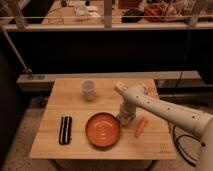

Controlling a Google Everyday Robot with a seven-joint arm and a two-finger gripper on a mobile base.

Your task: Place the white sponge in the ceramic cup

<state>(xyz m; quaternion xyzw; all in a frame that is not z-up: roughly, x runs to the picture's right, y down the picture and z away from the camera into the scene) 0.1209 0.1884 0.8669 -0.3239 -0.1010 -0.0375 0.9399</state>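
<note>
Tool [125, 119], at orange plate's [94, 136] rt rim, mostly hidden by arm [170, 111], itself cut off rt.

Reference: the gripper [125, 119] sits low over the wooden table [150, 148], right of the table's centre. The table top is pale, planked and rectangular. Behind the gripper, past the table's far edge, there is a grey ledge [50, 78], then a tall dark panel [100, 52]. Above the panel are pale rail posts [107, 12] and a cluttered surface, too blurred to itemise. Left of the gripper, beyond the table, is speckled floor [20, 132]. To its right, a thin black cable [186, 57] hangs down the panel. Light is dim and warm.
</note>
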